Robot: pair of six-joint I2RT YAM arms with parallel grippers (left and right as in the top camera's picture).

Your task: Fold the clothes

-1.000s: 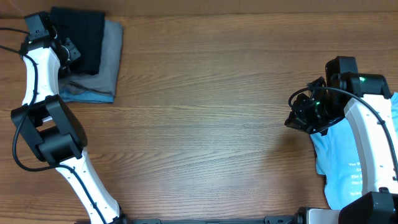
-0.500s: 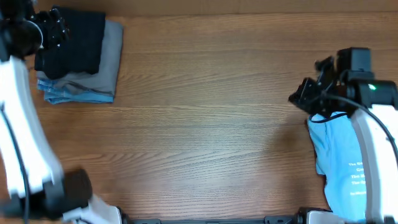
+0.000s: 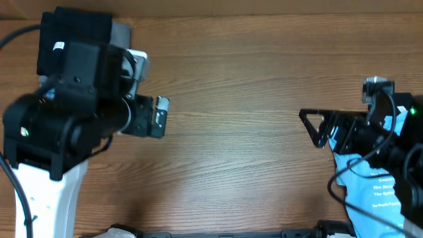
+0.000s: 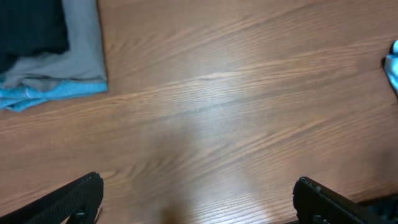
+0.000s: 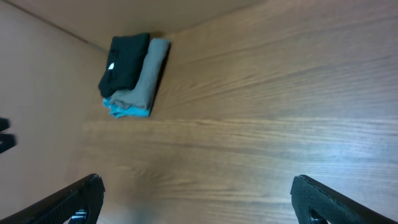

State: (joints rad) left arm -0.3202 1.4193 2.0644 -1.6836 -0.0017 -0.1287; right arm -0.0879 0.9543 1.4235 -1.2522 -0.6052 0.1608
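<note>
Stack [image 5: 132, 78]: three folded garments piled at the far left corner of the table [image 3: 231, 73].
Black shirt [image 3: 73, 26]: folded, on top of the stack, with a small white label [image 3: 58, 45] on its upper face.
Grey piece [image 4: 81, 43]: folded, directly beneath the black shirt, and jutting out past it on the side toward the middle of the table.
Blue piece [image 4: 53, 93]: at the bottom of the stack, with only a thin crumpled edge peeking out on the near side.
Tee [image 3: 370, 182]: light blue with white print [image 3: 380, 186]. It lies loose with a wavy edge at the right edge of the table, partly hidden under the right arm and well apart from the stack.
Right gripper [image 3: 316, 127]: fingers spread wide with nothing between them. It is held above bare wood just left of the tee's edge. Its wrist view shows only table between the fingers [image 5: 81, 196], with the stack far off at the upper left.
Left gripper [image 4: 198, 182]: fingers [image 4: 74, 199] wide apart and empty, over bare wood. The stack sits at the upper left of its view, clear of both fingers.
Left arm [image 3: 59, 132]: raised close to the overhead camera, looming large and covering the near part of the stack.
Table: brown wood grain, bare between the stack and the tee.
</note>
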